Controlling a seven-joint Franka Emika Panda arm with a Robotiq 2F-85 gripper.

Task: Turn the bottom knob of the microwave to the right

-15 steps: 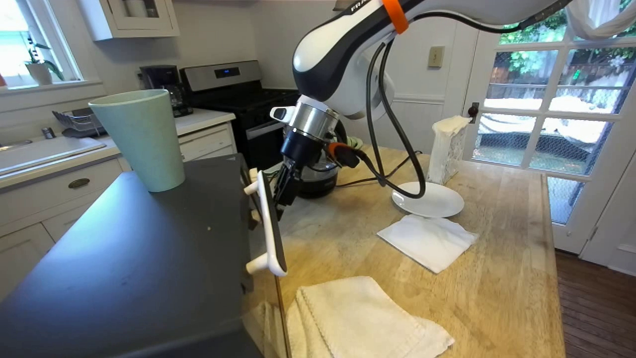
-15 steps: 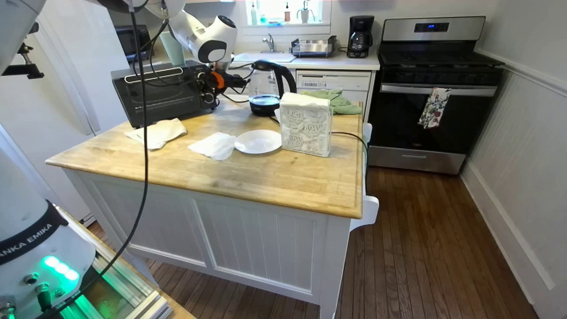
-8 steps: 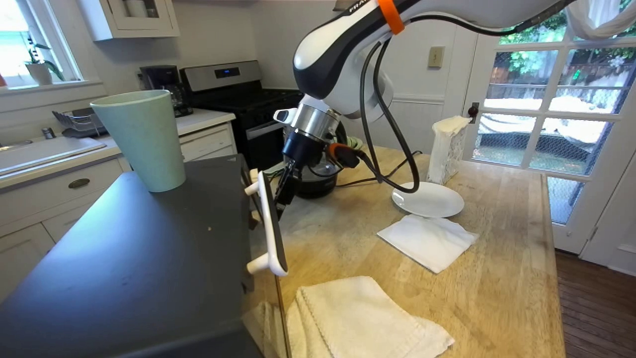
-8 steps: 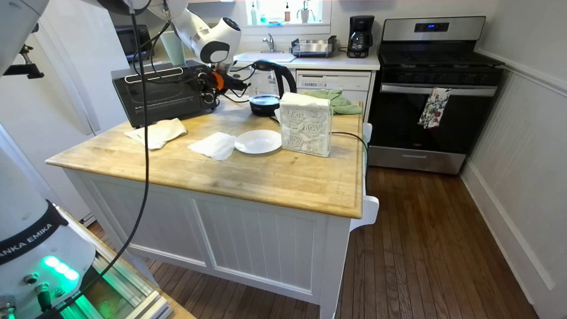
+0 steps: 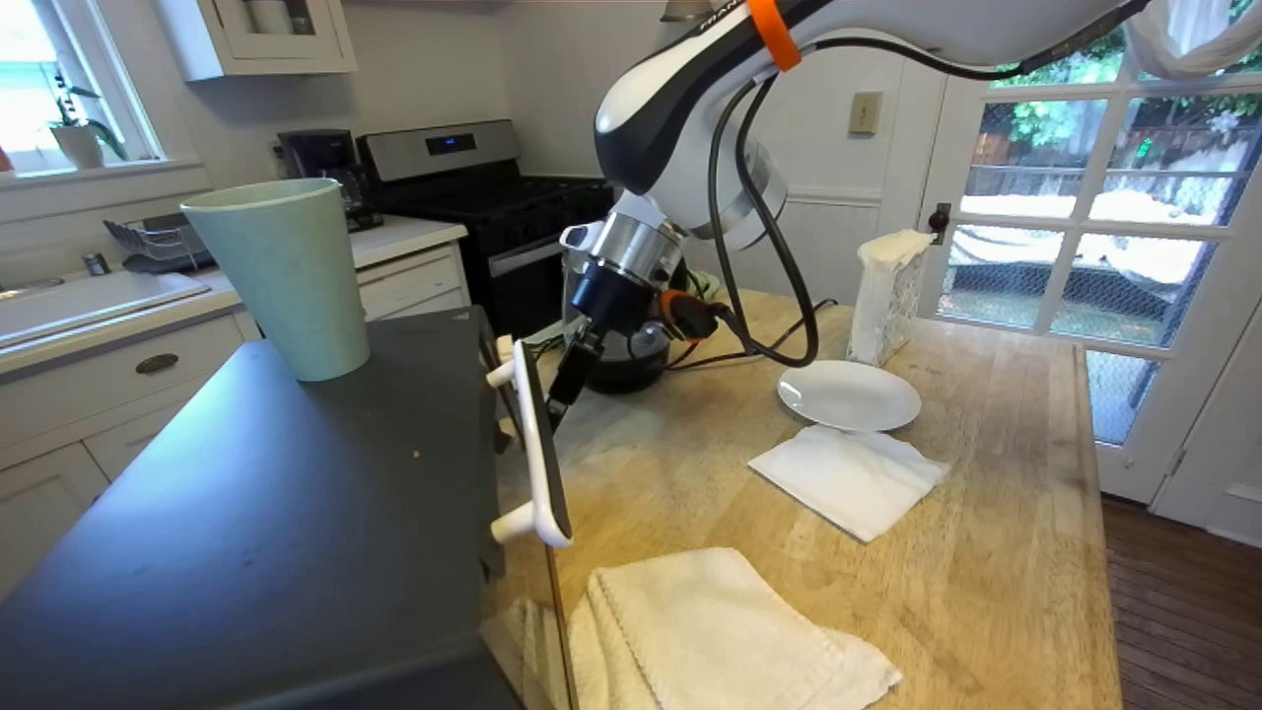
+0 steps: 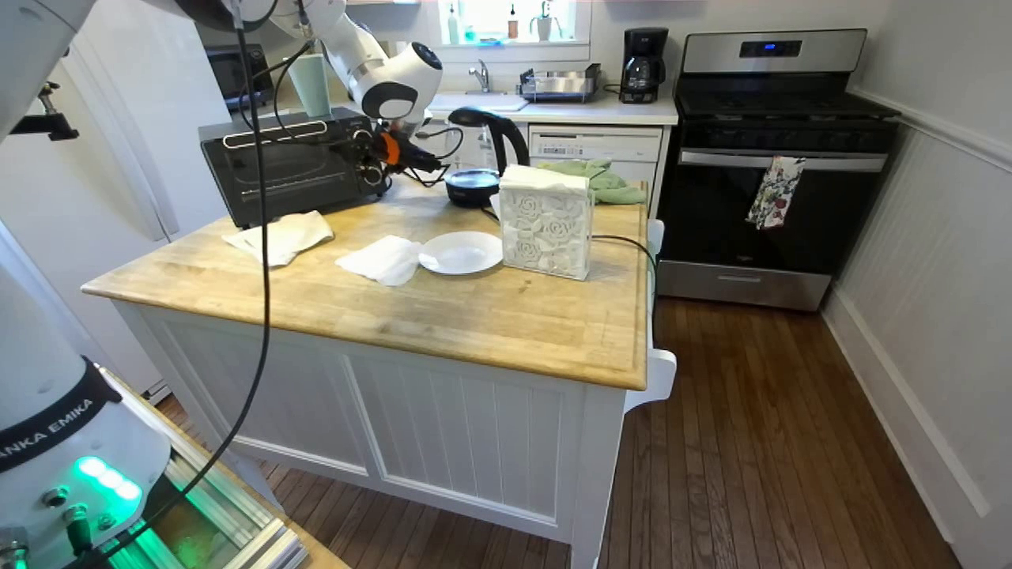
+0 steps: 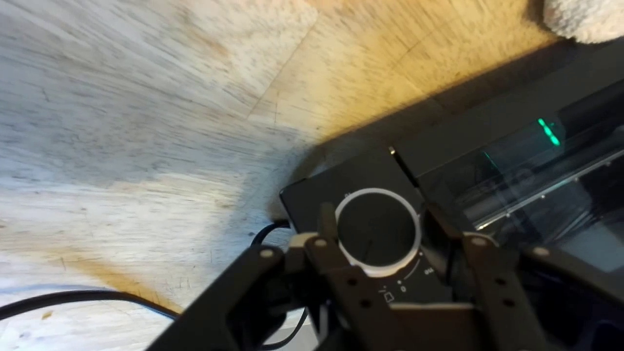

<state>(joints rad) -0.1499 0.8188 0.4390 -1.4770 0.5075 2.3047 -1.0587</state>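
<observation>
In the wrist view, wooden tabletop [image 7: 122, 122] fills the left, a black cord [image 7: 73, 294] crossing lower left. Below centre, the gripper [image 7: 379, 214] straddles the bottom knob [image 7: 378, 231], fingers apart; whether they pinch it, I cannot tell. The microwave [image 7: 516, 161] extends rightward.

Tons of daylight poured in through the window [image 6: 494, 17] over the sink [image 6: 490, 101], plus a glass-paned door [image 5: 1083, 225] with leafy stuff [image 5: 1053, 120] showing behind it. The walls [image 6: 941, 87] were off-white, and the floor [image 6: 767, 442] was dark reddish wood planks, pretty nice tbh. The island [image 6: 466, 442] was pale and panelled under a light wood tabletop [image 6: 443, 320]. A black-and-steel stove [image 6: 779, 134] sat near the corner, and a white cabinet [image 5: 286, 54] hung up high.
</observation>
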